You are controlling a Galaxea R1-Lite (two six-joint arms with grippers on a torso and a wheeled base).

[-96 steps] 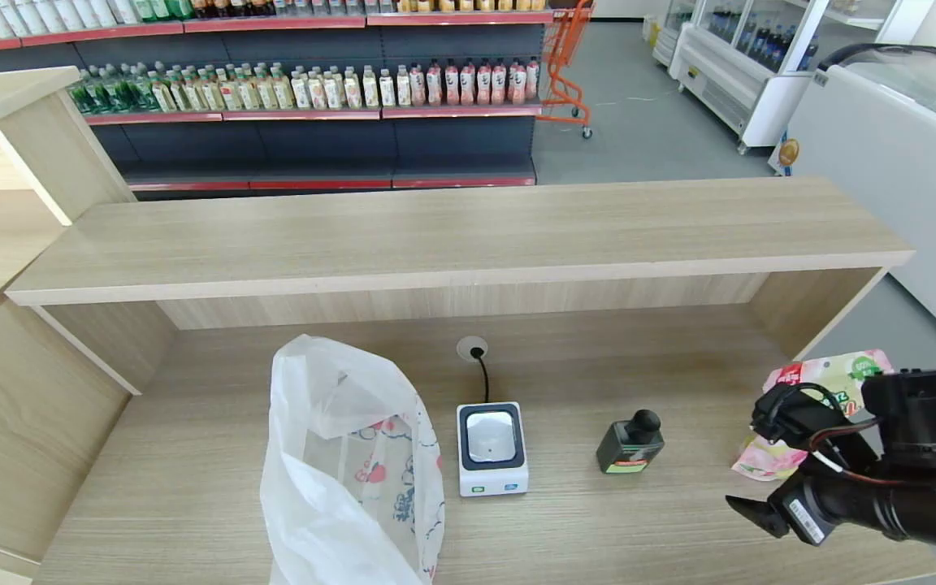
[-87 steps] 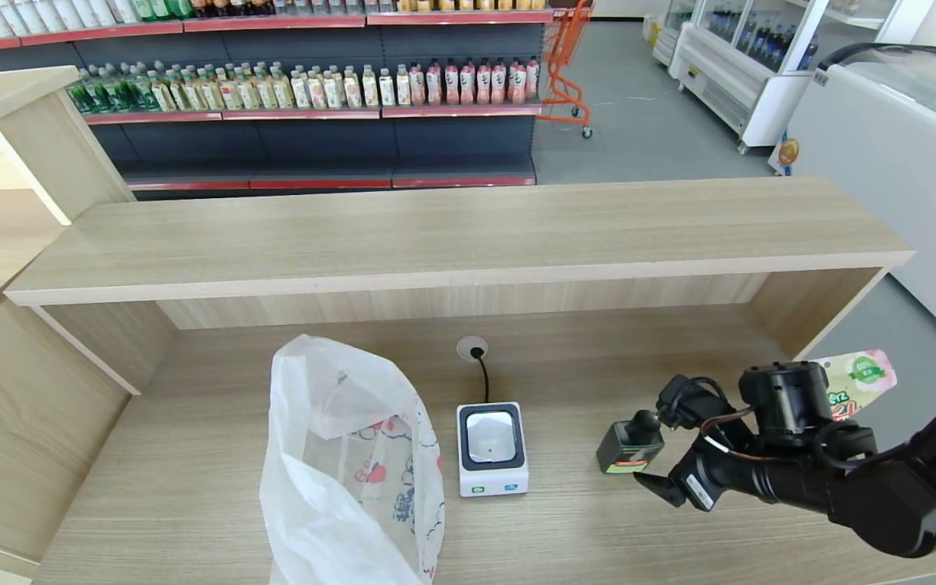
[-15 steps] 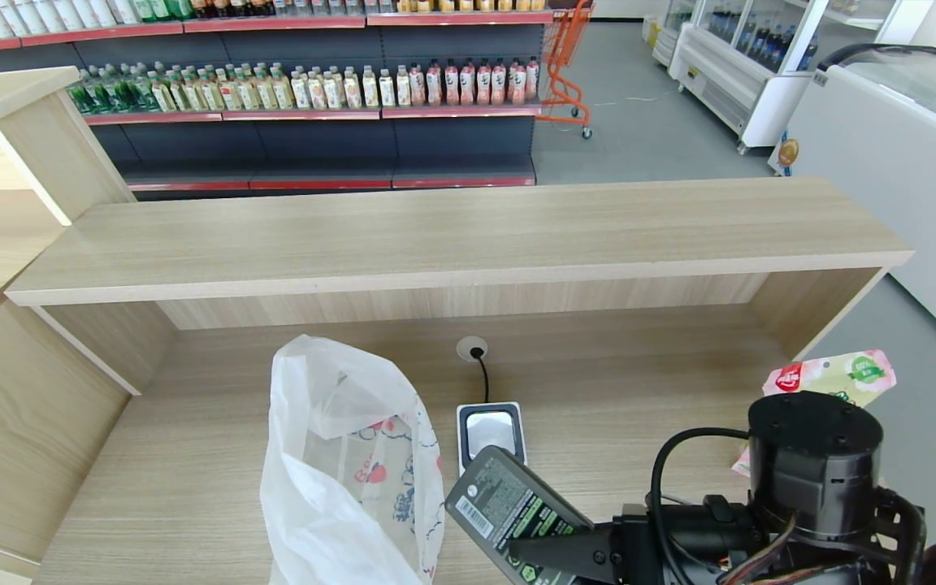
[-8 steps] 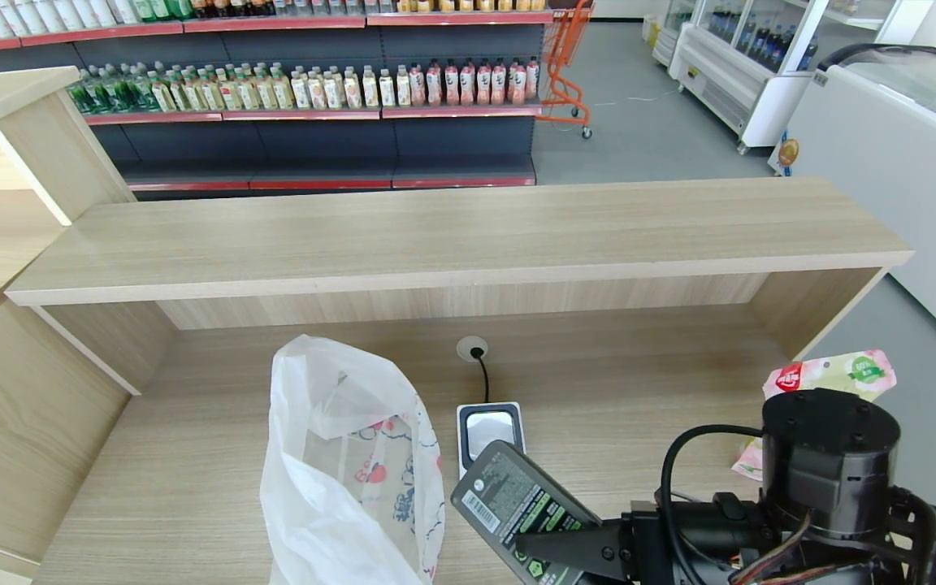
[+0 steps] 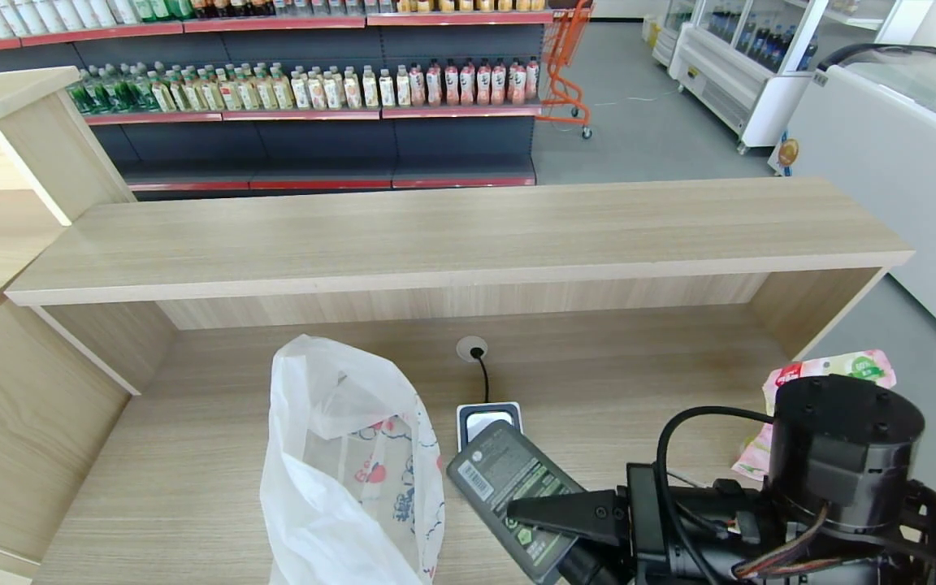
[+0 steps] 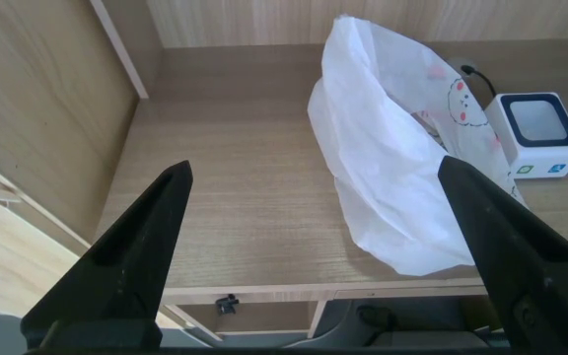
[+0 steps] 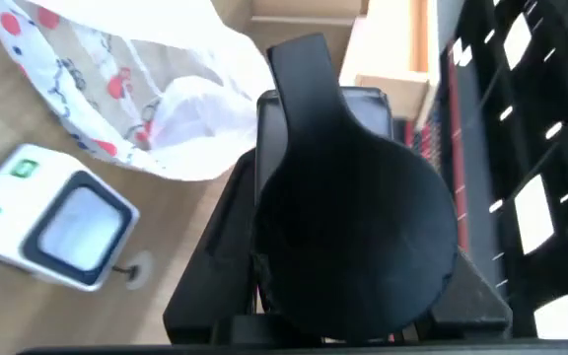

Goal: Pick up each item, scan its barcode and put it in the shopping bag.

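You cannot see most of the scanner (image 5: 488, 416). The bottle (image 5: 504, 479) is held lying flat over it, and only the scanner's far edge and its cable show past the bottle's end. The right end effector (image 5: 545, 536) is clamped on that bottle. One finger lies across the label side that faces up, and the other is hidden beneath the bottle. The bottle's near end is lost behind the finger and the wrist, so you cannot tell how deep the grip goes. In the right wrist view the bottle's dark cap blocks the middle of the picture. The scanner sits on the surface (image 5: 192, 487) below and to one side of it.

The pink pouch (image 5: 834, 367) lies out to the right, beyond the right wrist. Only its top strip and a sliver of one side show. The shopping bag (image 5: 338, 479) stands just to the left of the held bottle with its mouth open. Its bottom is cut off by the head view's lower edge.

The left end effector (image 6: 314, 165) is spread wide and holds nothing. It hangs above the near edge of the surface, with the bag ahead of it.

About six seconds ago the bottle stood upright on the surface to the right of the scanner. Over the last second it has slid farther across the scanner window, covering more of it. The wrist now hides more of the pouch.
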